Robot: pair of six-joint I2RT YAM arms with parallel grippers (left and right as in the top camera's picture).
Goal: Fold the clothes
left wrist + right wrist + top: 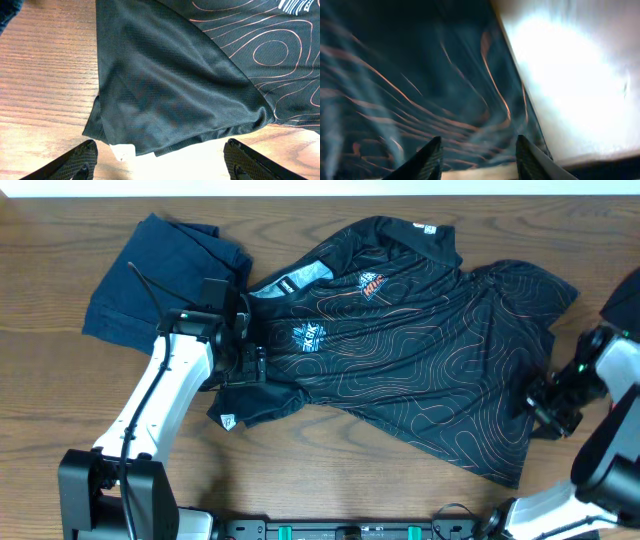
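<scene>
Wood-grain bench (60, 240) under everything. Spread over its middle and right part: the black jersey (420, 350) with thin orange contour lines, chest side up, collar toward the far left, hem toward the near right, cloth rumpled rather than smooth. Touching the collar end and partly tucked beneath it at the far left: a navy denim garment (150, 280), bunched.

Reaching in from the near left: the white left arm (160, 395), ending over the jersey's near sleeve (170, 85). Left gripper (160, 145) wide open, fingers (82, 160) well apart on either side of the sleeve's hem, nothing clamped; bare bench showing just below the cloth.

At the right edge: the right arm (615, 370), with the right gripper (540, 405) at the jersey's side edge near the hem. Seen from the wrist, badly blurred: right gripper (479, 145) with jaws parted, cloth ahead of the tips, nothing visibly pinched between them.

On the chest: two small logos, one orange (373, 283), one white and blue (307, 337). Smallest of all: a white tag (122, 151) peeking out from under the sleeve hem.
</scene>
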